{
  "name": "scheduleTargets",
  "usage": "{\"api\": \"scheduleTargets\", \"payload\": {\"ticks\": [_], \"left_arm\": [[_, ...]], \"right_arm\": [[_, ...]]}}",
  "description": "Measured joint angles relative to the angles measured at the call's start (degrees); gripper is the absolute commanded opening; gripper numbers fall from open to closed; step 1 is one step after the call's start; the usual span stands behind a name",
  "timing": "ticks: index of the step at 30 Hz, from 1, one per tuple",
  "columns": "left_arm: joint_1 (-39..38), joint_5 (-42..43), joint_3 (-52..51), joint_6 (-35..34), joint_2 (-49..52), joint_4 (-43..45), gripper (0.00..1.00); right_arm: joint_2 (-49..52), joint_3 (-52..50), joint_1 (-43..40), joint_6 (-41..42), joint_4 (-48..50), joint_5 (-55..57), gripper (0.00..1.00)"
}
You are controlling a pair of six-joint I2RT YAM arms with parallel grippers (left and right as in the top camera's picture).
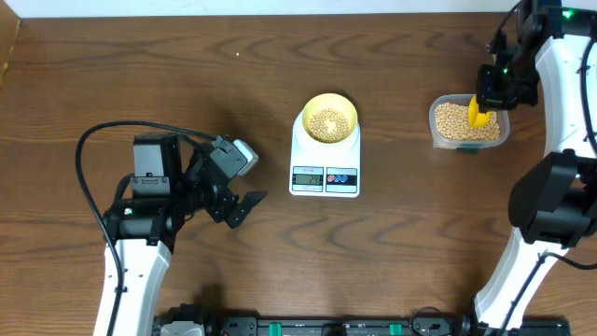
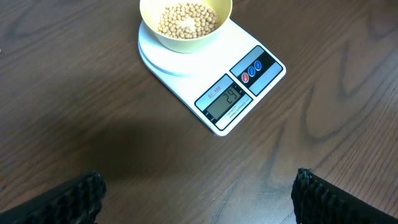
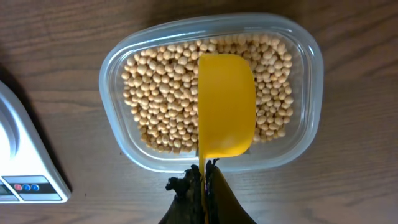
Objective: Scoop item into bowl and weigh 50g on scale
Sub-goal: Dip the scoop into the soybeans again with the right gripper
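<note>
- Right now your beans (image 2: 186, 18) read as small, round, tan-beige grains, pea-like, matte and loose. A shallow heap of them covers the floor of the bowl (image 2: 186, 45).
- The bowl is small, round, pale yellow and upright. It sits on the round platform of the scale (image 2: 242, 93), at the end away from the readout, and is about as wide as that platform.
- The scale is white and flat, and lies near the middle of the dark wood-grain surface (image 1: 112, 75).
- Its grey display (image 2: 225, 102) shows dark digits. The first looks like a 2; the second is too small for you to trust.
- Three round buttons (image 2: 252, 68), one red and two blue, sit just beside the display.
- More of the same beans fill a clear rounded-rectangular tub (image 3: 311, 74), well apart from the scale on the right arm's side. They lie packed in an even layer across its bottom.
- Your right claw (image 3: 204, 186) is closed on the thin handle of a bright yellow scoop (image 3: 227, 106).
- The scoop's broad end hangs over the tub's beans. No beans show on the yellow face turned to the wrist camera. You cannot tell whether it touches the grains under it.
- Your left claw (image 2: 199, 193) stands with its jaws spread wide and nothing between them. It is over bare surface on the left arm's side, apart from the scale and facing its display end.
</note>
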Motion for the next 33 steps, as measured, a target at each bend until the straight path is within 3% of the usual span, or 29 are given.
{"api": "scheduleTargets", "payload": {"ticks": [33], "left_arm": [[0.0, 0.0, 0.0, 0.0, 0.0, 0.0, 0.98]], "right_arm": [[1.73, -6.49, 1.03, -0.09, 2.82, -4.66, 0.01]]}}
